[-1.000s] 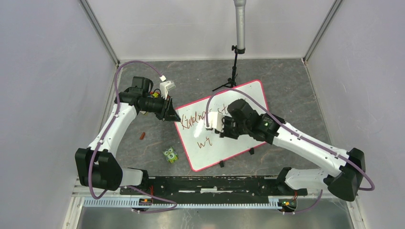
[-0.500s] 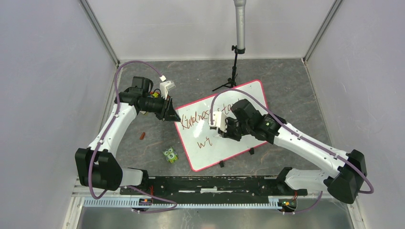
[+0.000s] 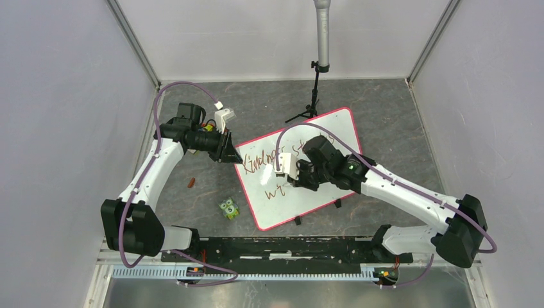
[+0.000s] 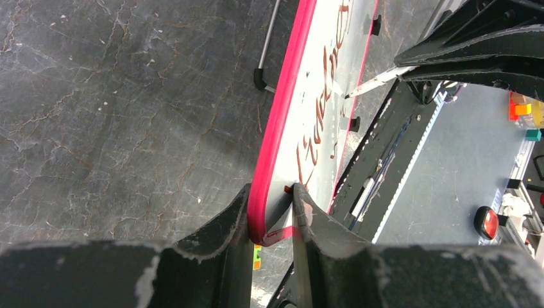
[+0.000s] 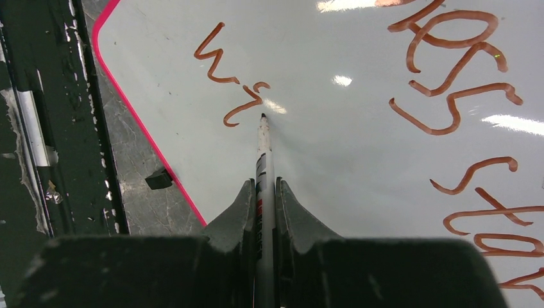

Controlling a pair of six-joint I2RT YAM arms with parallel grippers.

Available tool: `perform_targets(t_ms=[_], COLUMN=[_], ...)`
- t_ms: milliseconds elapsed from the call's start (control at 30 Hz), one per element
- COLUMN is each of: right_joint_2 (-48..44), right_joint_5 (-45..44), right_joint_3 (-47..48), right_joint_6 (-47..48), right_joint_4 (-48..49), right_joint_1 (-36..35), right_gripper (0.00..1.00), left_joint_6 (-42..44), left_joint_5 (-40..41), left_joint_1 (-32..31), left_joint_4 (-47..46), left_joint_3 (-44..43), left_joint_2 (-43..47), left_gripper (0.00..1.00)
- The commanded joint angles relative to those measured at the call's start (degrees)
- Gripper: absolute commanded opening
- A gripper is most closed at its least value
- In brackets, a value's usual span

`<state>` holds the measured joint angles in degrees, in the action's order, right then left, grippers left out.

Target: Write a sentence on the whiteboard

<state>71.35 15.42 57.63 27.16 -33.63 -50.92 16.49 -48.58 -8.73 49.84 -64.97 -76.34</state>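
The whiteboard (image 3: 335, 130) lies tilted on the table, white with a red-pink frame. My left gripper (image 3: 229, 154) is shut on its left corner, with the frame pinched between the fingers in the left wrist view (image 4: 272, 192). My right gripper (image 3: 294, 178) is shut on a white marker (image 5: 264, 151) over the board's middle. The marker's tip touches the board beside the last stroke. The sentence (image 3: 258, 162) is brownish-red script: a first line reading "Kindness sta…", partly hidden by the right arm, and a second line (image 5: 231, 77) reading "wi" with one more stroke.
A black tripod stand (image 3: 314, 97) with a grey pole stands behind the board. A small green owl toy (image 3: 228, 208) and a small red-brown piece (image 3: 191, 183) lie left of the board. A black rail (image 3: 282, 247) runs along the near edge. Grey walls enclose the table.
My right gripper moved slightly up and right with the marker, then back down-left onto the second line. The left arm and the board stayed still.
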Motion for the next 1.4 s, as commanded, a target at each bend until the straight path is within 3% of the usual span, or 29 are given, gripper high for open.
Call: perform_targets(t_ms=[0,333,867,1367], right_joint_2=[0.17,-1.54,-0.04,-1.15], right_joint_5=[-2.60,-7.24,-2.22,-3.74], right_joint_3=[-0.01,0.35,5.11,-1.79], right_joint_6=[-0.09,1.82,0.86,0.37], right_joint_4=[1.49,-2.24,-0.34,-0.68], right_joint_1=[-0.15,1.26,0.67,-0.35], right_gripper=[0.00,0.00,0.00,0.00], left_joint_6=[0.86,1.00,0.87,0.77], left_joint_5=[2.78,2.63,2.52,2.43], left_joint_1=[-0.58,-0.58,-0.58,-0.58], left_joint_4=[-1.64,-1.65,-1.67,-1.68], left_joint_3=[0.72,0.59,0.28,0.37], left_joint_2=[0.09,-0.40,-0.65,-0.65], left_gripper=[0.02,0.02,0.02,0.02])
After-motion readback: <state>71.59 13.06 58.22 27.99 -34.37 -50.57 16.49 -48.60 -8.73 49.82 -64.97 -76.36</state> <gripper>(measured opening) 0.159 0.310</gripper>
